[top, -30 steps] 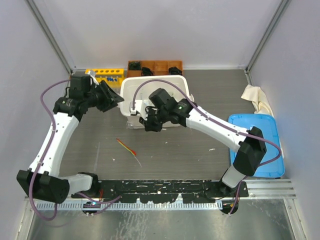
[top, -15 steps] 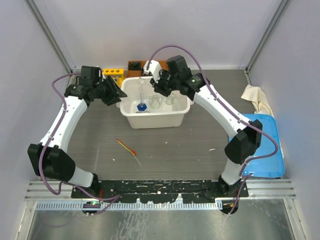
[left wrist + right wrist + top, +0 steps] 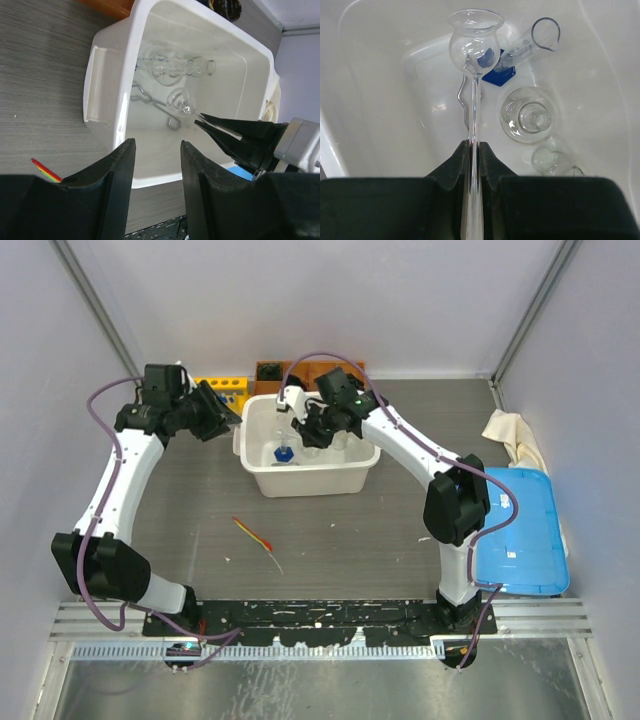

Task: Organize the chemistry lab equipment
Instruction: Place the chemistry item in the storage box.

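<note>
**Q:** Grip check: what has your right gripper (image 3: pixel 474 147) got?

**A:** My right jaws are pinched narrow on the thin stem of a glass thistle tube (image 3: pixel 474 42). It stands upright between my fingers with the bulb end down, over the inside of the white tub (image 3: pixel 310 480).

**Q:** What lies in the tub?

**A:** On its floor I see a small clear flask (image 3: pixel 527 120), mouth up, with another small glass piece (image 3: pixel 552 161) just beside it. A measuring cylinder (image 3: pixel 530 42) on a blue base stands upright. The metal tongs (image 3: pixel 152 102) lie near the left wall.

**Q:** And your left gripper (image 3: pixel 156 150)?

**A:** My left jaws stand partly apart and hold nothing. They hover just beside the tub's left end, pointing toward it.

**Q:** Anything outside the tub?

**A:** The yellow rack (image 3: pixel 225 388) sits at the back of the table (image 3: pixel 350 540), partly hidden behind my left wrist. The red-orange stick (image 3: pixel 254 536) lies flat in front of the tub, well apart from it.
</note>
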Available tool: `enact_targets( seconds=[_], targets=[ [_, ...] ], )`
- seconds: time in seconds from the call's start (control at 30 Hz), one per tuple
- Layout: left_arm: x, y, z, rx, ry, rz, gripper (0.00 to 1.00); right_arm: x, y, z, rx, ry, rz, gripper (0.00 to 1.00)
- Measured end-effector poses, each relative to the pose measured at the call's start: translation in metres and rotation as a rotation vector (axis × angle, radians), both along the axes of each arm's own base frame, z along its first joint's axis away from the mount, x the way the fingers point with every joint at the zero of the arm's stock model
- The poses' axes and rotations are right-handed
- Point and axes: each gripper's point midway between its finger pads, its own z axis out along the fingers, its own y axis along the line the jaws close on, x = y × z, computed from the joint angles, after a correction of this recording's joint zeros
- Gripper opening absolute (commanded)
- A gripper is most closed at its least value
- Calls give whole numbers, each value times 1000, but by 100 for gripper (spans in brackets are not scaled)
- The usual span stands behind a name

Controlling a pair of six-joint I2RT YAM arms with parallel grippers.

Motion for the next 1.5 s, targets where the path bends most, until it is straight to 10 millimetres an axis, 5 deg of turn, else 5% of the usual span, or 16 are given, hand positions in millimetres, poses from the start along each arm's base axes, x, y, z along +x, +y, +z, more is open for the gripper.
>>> enact_targets(
  seconds=[0.37,1.03,1.5],
  targets=[
    [4,13,7,-7,-17,27,43,-20,-10,-44,-51,108,5,1],
    [2,11,5,-17,-9,19,43,-19,-5,-94,-82,208,-32,1],
    [1,16,0,-16,3,30,43,-17,-5,-109,-95,232,-51,1]
  ],
)
